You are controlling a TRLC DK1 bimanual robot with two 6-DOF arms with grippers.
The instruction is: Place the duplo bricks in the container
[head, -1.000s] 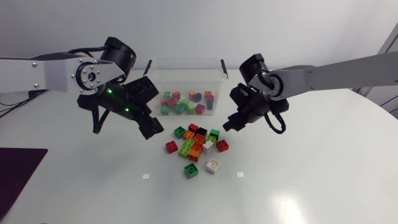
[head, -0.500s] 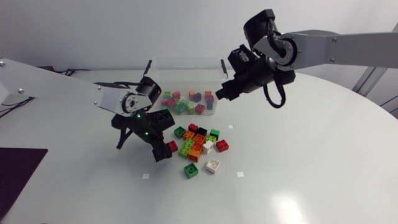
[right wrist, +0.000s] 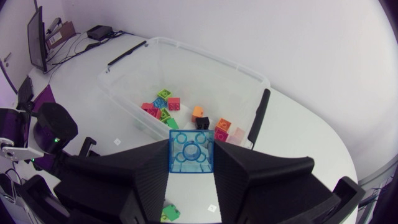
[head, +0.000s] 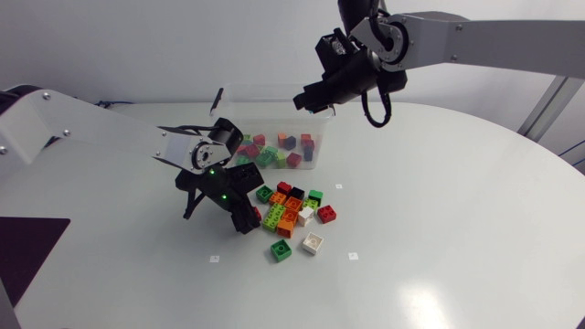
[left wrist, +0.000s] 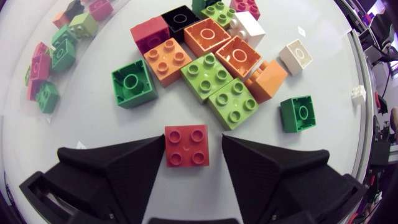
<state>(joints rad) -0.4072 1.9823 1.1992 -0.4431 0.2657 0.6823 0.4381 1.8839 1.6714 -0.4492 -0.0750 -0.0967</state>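
Note:
A clear plastic container (head: 274, 90) at the back of the table holds several duplo bricks (head: 274, 151). In front of it lies a loose pile of bricks (head: 294, 212). My left gripper (head: 248, 217) is down at the pile's left edge. In the left wrist view a red brick (left wrist: 186, 155) lies between the left gripper's (left wrist: 193, 140) fingers; one finger is at the brick's side and a small gap shows at the other. My right gripper (head: 307, 98) hangs over the container's right end, shut on a translucent blue brick (right wrist: 192, 152). The container (right wrist: 205, 59) lies ahead of it, below.
A white brick (head: 313, 243) and a green brick (head: 281, 250) sit at the front of the pile. Two small white markers (head: 214, 259) lie on the table in front. A dark mat (head: 27, 251) covers the front left corner.
My left gripper came down to the pile and its fingers narrowed around the red brick. My right arm rose from beside the pile to above the container, blue brick in its grip.

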